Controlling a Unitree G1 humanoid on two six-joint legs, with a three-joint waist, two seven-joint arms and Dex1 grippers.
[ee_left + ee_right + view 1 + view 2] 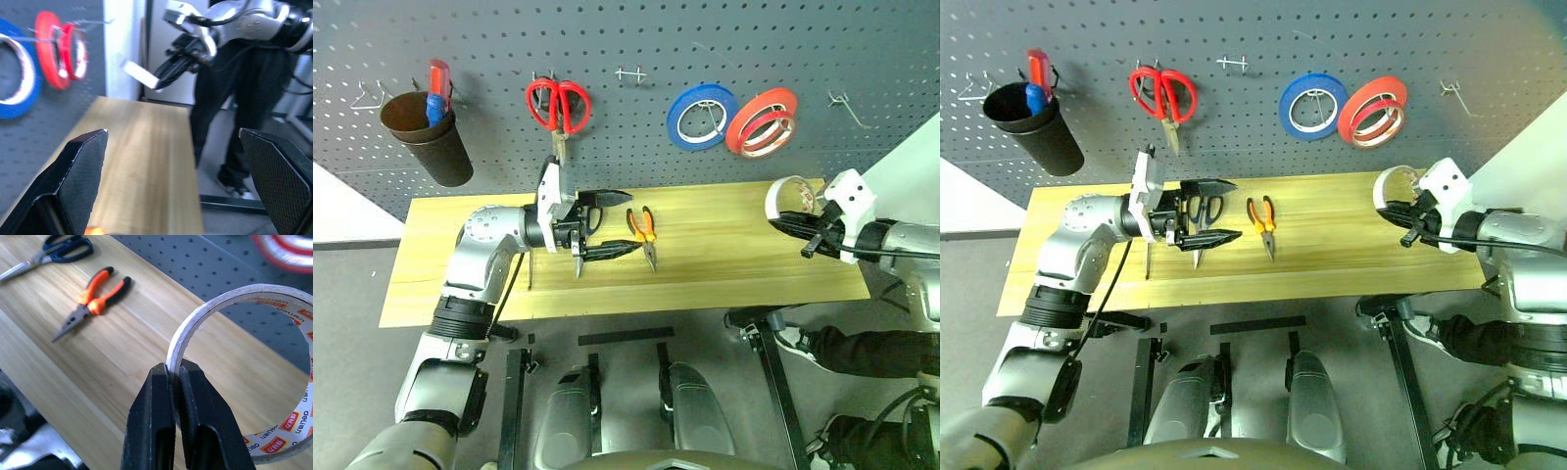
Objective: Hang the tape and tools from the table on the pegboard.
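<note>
Tape [234, 328]: pinched by right gripper [172, 377], unhung. Scissors [1203, 211], pliers [1263, 220]: on table [1351, 255]. Left gripper [1209, 211]: spread, empty.

A pale wall [915, 171] rises at the right edge of the scene, light and bare, and a wedge of white surface [337, 211] shows low on the left. The floor [636, 318] is dark grey and matte, with short black strips [626, 336] lying on it in front of the furniture. A black metal stand [773, 377] slants across the floor on the right side. A person's dark trouser legs [876, 351] and a shoe [793, 341] stand close by it. The light is even and soft, casting only faint shadows.
</note>
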